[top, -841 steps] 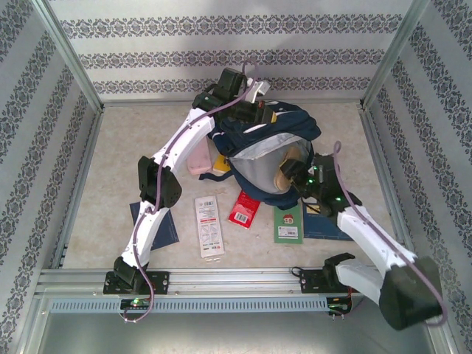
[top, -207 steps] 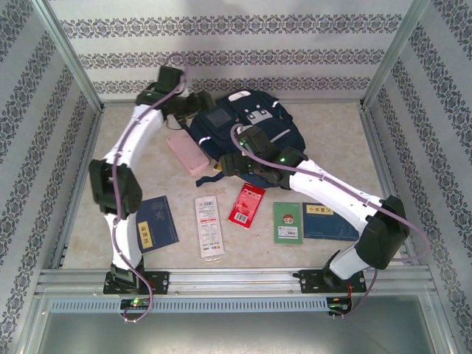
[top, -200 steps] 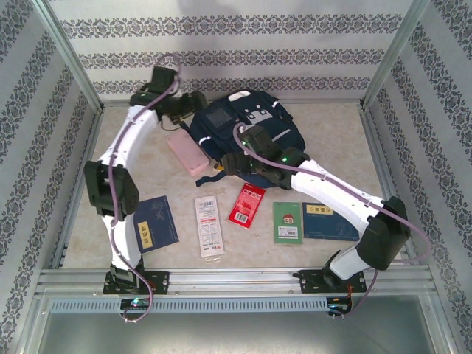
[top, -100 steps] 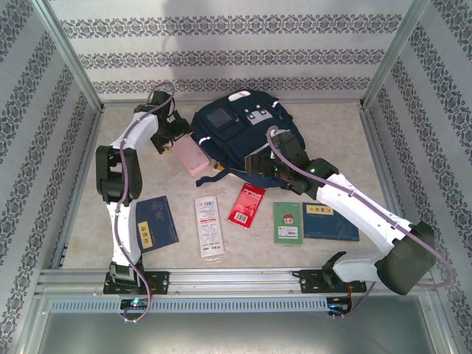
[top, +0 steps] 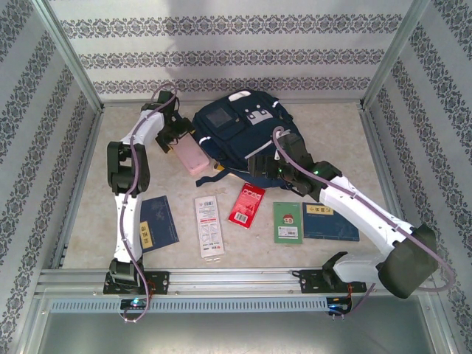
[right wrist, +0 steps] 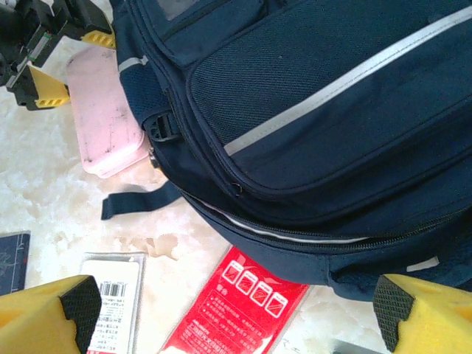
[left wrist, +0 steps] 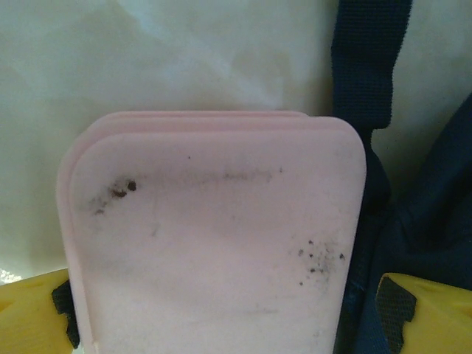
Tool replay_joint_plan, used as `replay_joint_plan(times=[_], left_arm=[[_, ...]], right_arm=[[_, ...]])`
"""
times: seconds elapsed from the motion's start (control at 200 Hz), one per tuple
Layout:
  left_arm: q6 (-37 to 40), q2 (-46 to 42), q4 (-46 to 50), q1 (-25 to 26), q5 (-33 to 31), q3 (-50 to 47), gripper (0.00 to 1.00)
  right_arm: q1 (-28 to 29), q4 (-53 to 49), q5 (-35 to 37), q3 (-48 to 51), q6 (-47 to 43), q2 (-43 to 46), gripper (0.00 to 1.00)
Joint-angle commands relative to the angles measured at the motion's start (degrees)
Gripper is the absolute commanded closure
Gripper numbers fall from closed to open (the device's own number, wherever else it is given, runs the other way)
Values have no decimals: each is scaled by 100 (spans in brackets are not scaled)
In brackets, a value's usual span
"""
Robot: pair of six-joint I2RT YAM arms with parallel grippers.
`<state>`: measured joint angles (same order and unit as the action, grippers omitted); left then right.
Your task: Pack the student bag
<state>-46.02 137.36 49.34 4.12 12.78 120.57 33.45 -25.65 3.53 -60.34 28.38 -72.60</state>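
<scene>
Patterned wallpaper closes round a pale marbled table (top: 346, 140). Largest on it, the student bag (top: 247, 136) lies flat at the far middle, front pockets up, its main zip open. The right hand (top: 259, 168) hovers over the bag's near edge, spread wide and holding nothing. The left hand (top: 175, 135) is wide open too, its fingers (left wrist: 33, 317) straddling the pink case (top: 193, 156) that lies against the bag's left side. Books (top: 157, 223) and packets (top: 247, 204) lie nearer the arms. Likely trouble: the case nearly fills that span and a dark strap (left wrist: 369, 66) sits beside it, so closing could pinch the strap or lose the case.
</scene>
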Motion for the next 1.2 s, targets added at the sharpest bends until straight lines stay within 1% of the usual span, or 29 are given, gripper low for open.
replay_joint_plan(times=[0.0,0.065,0.13,0.285,0.335,0.425,0.57,0.69,0.864,1.059,1.119,1.194], left_arm=[[-205,486,807,62,-227,649,0],[-214,733,1301,82,-416,1052,0],[-273,848,1588,114,-626,1194,0],[-373,950,1948,150,-819,1169,0],[-340,933,1976,159,-828,1087,1],[-295,828,1882,159,-808,849,6],[-337,479,1576,159,-583,441,17],[-414,90,1467,151,-439,248,21],[-563,-609,1343,141,-259,-134,23],[-636,-1502,1229,141,-231,-614,23],[-662,-1730,1202,142,-198,-736,23],[-759,-2022,1167,142,-123,-927,23]], right_arm=[[-73,131,-109,101,76,62,4],[-95,144,-103,123,85,62,5],[-119,155,-103,159,95,86,4],[-173,147,-105,197,102,84,5],[-172,156,-110,192,105,96,4],[-175,139,-115,188,88,131,5],[-173,132,-178,161,118,175,5],[-148,130,-306,169,125,232,5],[-26,244,-551,243,124,343,5],[196,417,-866,293,166,266,5],[230,540,-978,324,283,238,5],[231,851,-1294,411,527,219,5]])
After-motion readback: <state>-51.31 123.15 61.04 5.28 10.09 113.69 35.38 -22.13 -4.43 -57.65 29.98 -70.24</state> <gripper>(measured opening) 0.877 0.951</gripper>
